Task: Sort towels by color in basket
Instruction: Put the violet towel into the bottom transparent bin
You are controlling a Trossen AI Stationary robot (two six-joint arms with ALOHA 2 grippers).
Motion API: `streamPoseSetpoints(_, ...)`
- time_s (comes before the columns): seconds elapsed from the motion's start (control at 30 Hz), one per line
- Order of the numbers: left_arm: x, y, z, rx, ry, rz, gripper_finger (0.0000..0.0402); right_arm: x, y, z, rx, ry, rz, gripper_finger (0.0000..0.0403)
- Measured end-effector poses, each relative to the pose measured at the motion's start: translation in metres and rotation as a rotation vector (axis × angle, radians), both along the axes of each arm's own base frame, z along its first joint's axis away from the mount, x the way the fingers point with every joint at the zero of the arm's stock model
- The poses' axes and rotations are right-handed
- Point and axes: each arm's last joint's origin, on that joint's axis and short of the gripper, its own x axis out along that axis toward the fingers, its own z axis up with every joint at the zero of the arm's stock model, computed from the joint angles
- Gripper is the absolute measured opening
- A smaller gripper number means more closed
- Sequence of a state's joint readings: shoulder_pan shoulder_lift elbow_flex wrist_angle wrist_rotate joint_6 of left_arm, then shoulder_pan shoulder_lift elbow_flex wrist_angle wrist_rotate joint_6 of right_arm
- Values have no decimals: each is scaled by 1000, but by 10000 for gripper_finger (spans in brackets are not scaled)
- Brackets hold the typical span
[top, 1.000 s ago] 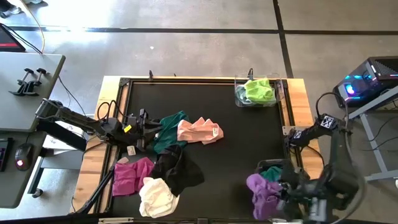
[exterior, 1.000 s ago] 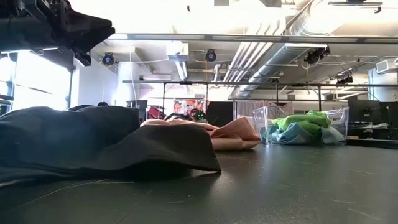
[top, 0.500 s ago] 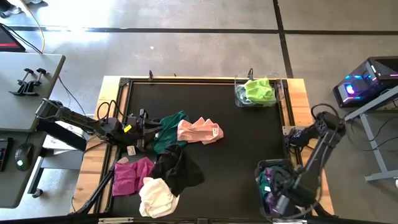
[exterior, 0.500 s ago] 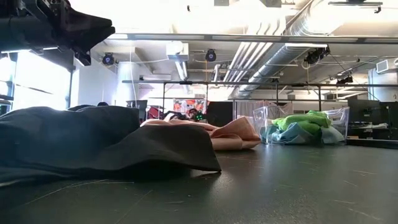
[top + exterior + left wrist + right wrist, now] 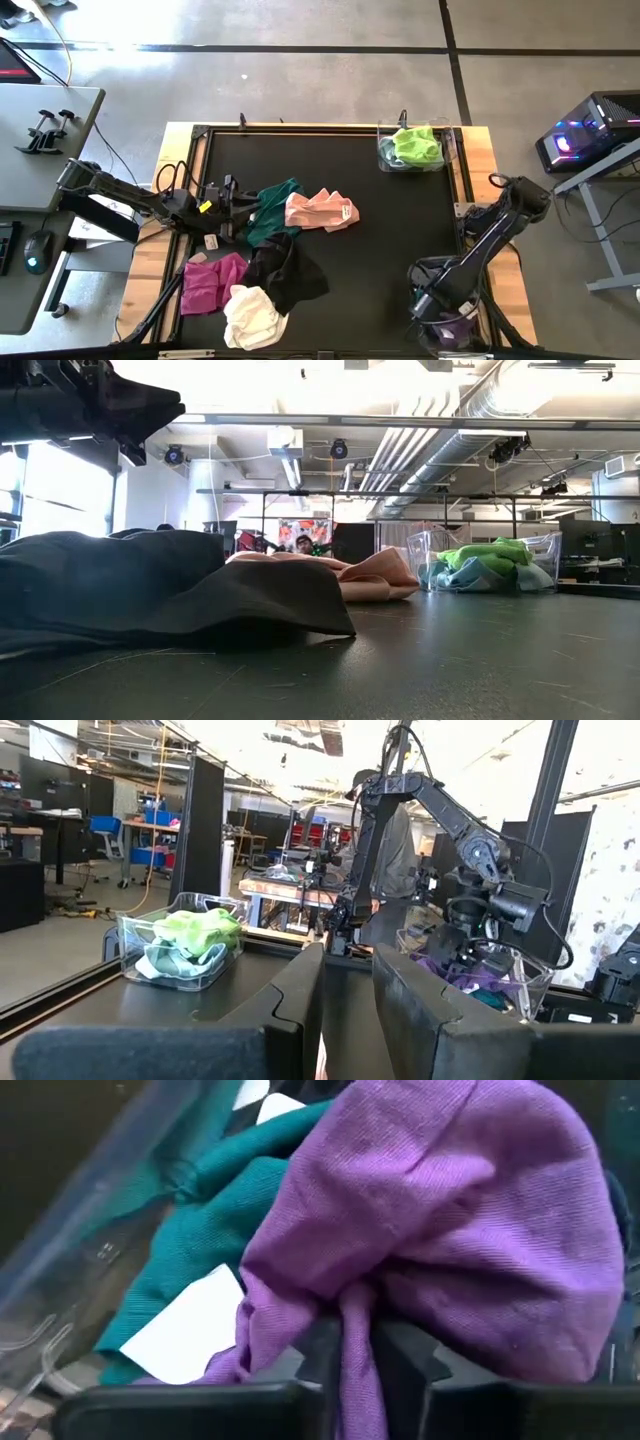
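Observation:
My right gripper points down into the clear basket at the table's near right corner, shut on a purple towel. That towel lies on a teal towel in the same basket. My left gripper waits at the table's left, open, beside a teal towel. Peach-pink, black, magenta and cream towels lie loose on the dark mat. A second clear basket at the far right holds lime green and pale blue towels. My right gripper pinches a gathered fold of the purple towel between its two fingers, coming from above and pointing down. The rest of the towel bulges in front of the fingers and rests on the teal towel inside the basket.
A white label shows on the teal towel in the near basket. The loose towels crowd the table's left half; the dark mat between them and the two baskets is bare. A wooden frame edges the table.
My right gripper has come down from above the near right corner into the basket, tipping to point steeply down. The purple towel has gone with it, from hanging outside the basket's left wall to lying inside the basket.

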State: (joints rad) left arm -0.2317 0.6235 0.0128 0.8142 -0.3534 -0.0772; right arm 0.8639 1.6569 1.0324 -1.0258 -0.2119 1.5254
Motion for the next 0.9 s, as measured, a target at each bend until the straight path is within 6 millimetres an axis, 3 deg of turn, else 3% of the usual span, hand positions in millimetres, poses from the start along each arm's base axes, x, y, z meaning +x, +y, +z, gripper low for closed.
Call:
streamPoseSetpoints(0.1, 0, 0, 0, -1, 0, 5, 78, 2, 3, 13, -8, 5, 0, 86)
streamPoseSetpoints(0.27, 0, 0, 0, -1, 0, 11, 78, 7, 9, 56, -40, 26, -25, 140)
streamPoseSetpoints(0.4, 0, 1, -2, 9, 17, 19, 78, 9, 15, 90, -62, -19, -117, 152)
streamPoseSetpoints(0.5, 0, 1, -2, 7, 18, 25, 78, 5, 16, 102, -107, -10, -258, 148)
streamPoseSetpoints(0.63, 0, 1, -2, 8, 18, 29, 78, 0, 16, 91, -145, -5, -275, 129)
streamPoseSetpoints(0.9, 0, 1, -1, 6, 8, 33, 78, 5, 22, 31, 31, -45, -205, 89)
